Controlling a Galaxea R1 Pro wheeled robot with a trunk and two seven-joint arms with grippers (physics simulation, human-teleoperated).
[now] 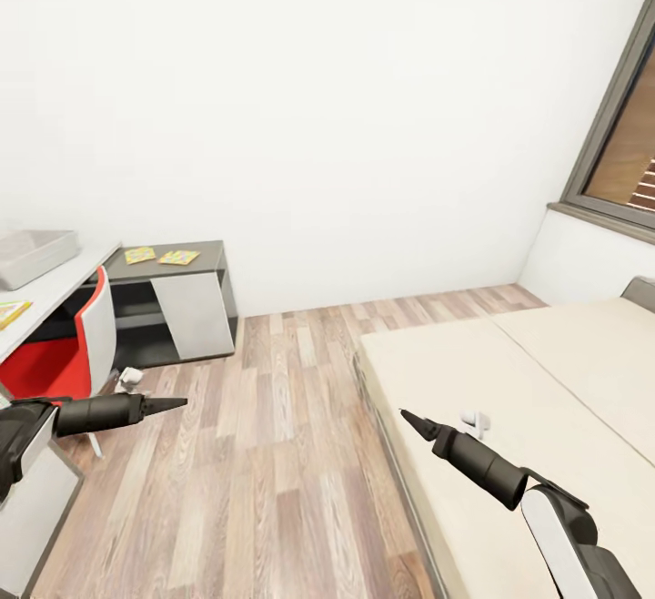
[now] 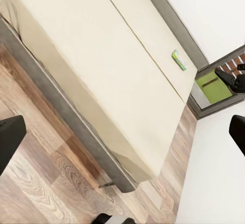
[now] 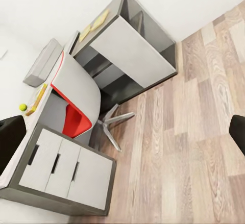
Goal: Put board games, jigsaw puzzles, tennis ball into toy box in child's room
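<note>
We see the bed [image 1: 509,380] at four o'clock, the tabletop [image 1: 55,285] at nine with the toy box [image 1: 32,253] on it. Two jigsaw puzzles [image 1: 159,257] lie on the low cabinet [image 1: 173,303]. Both arms reach forward, level: left jaws [image 1: 173,403] and right jaws [image 1: 411,419] spread wide, empty.

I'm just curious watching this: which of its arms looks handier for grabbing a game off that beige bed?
Probably the right. The right gripper hangs over the beige bed, while the left gripper points towards it, over the wood plank floor near the red-and-white chair.
</note>
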